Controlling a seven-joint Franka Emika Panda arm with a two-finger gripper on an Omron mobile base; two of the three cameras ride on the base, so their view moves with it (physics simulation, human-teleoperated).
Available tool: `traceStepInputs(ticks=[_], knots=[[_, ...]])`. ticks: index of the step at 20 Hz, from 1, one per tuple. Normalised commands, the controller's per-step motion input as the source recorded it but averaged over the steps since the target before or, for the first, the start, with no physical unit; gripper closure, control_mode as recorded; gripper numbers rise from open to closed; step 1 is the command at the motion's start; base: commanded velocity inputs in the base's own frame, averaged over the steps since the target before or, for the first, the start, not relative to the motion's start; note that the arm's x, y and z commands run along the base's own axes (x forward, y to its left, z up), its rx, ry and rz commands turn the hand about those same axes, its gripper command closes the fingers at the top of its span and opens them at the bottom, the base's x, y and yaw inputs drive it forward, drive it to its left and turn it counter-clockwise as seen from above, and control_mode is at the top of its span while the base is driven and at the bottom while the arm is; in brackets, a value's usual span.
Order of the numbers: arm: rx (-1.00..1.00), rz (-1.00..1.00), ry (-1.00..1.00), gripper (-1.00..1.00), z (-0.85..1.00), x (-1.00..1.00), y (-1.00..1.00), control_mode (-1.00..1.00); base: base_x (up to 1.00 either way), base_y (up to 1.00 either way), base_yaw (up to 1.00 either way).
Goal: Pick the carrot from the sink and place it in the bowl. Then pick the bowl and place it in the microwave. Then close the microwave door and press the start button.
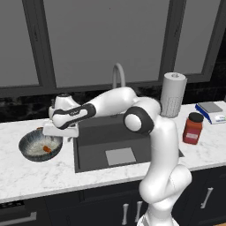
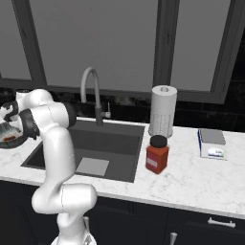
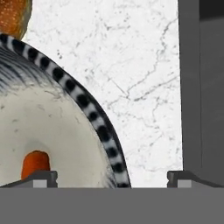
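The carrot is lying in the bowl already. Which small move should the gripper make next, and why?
Probably lower the open gripper so its jaws straddle the bowl's rim. The carrot already lies inside the bowl, one fingertip stands over the inside and one over the counter, so the rim sits between them.

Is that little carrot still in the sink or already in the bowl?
In the bowl: the carrot lies on its pale inside, left of the sink.

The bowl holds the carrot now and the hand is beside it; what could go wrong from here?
1. The open hand straddles the bowl rim on one side only, so a lift may tilt it.
2. The carrot lies loose and could roll out.
3. The bowl sits beside the sink edge; a nudge could tip it in.
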Motion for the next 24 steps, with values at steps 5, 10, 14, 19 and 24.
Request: traceStepInputs(ticks=[5,10,14,19,24], knots=[[-0.01,-0.03,0.0,1.0,-0.35,0.01,0.04,-1.0,0.0,0.0,0.0],[0.0,-0.01,0.0,1.0,-0.3,0.0,0.0,-1.0,0.0,0.0,0.0],[0.0,-0.01,0.0,1.0,-0.01,-0.12,0.0,-1.0,0.0,0.0,0.0],[0.01,-0.14,0.0,1.0,0.35,-0.55,-0.24,-1.0,0.0,0.0,0.0],[0.02,-0.21,-0.03,1.0,0.61,-0.65,-0.4,-1.0,0.0,0.0,0.0]])
